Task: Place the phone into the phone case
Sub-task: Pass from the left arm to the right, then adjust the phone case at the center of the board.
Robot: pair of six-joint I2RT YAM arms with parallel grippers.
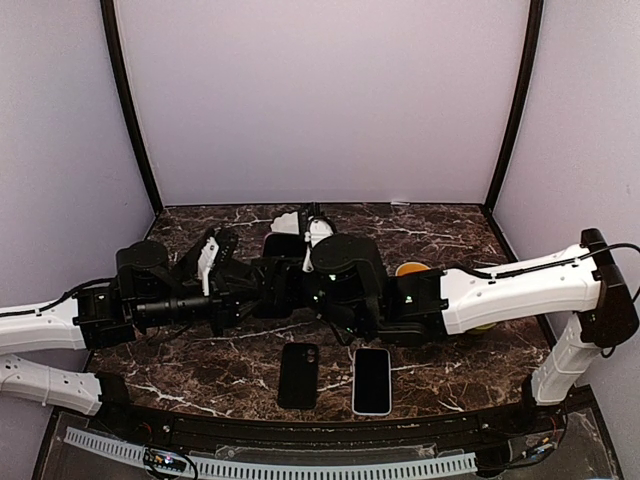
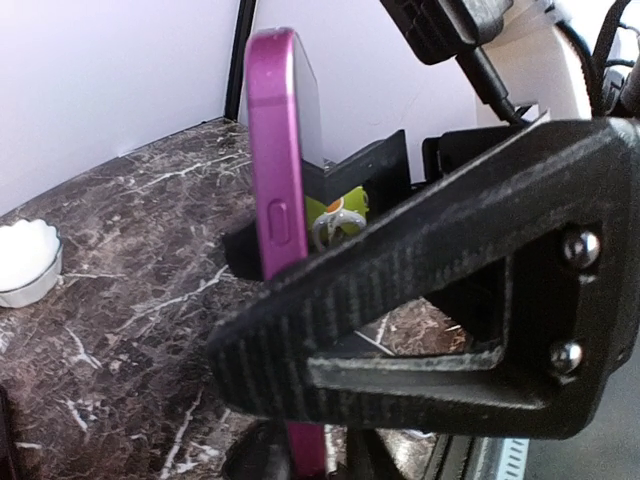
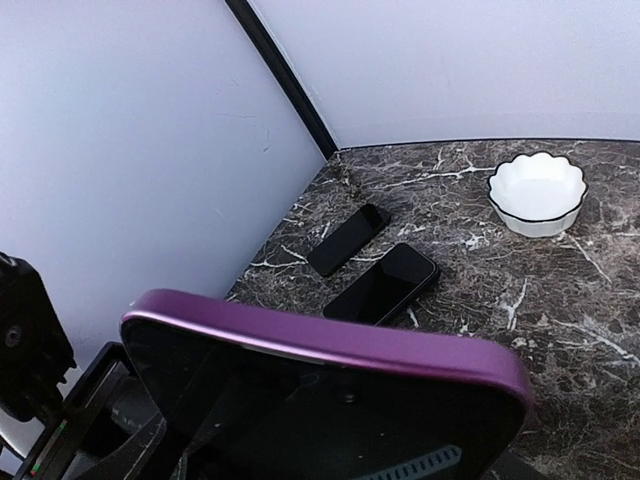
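A purple-edged phone (image 1: 283,262) with a dark screen is held upright above the table's middle, between both grippers. My left gripper (image 1: 255,285) is opening at its lower end; in the left wrist view the purple edge (image 2: 275,150) runs down between the fingers (image 2: 400,300). My right gripper (image 1: 312,278) meets it from the other side. In the right wrist view the phone (image 3: 330,345) fills the bottom and hides the fingers. A black phone case (image 1: 298,375) and a white-rimmed phone (image 1: 371,381) lie flat near the front edge.
A white scalloped bowl (image 1: 290,222) sits at the back; it also shows in the right wrist view (image 3: 537,193) and the left wrist view (image 2: 25,260). Two dark phones (image 3: 350,238) (image 3: 385,283) lie near the wall. An orange object (image 1: 408,268) is behind the right arm.
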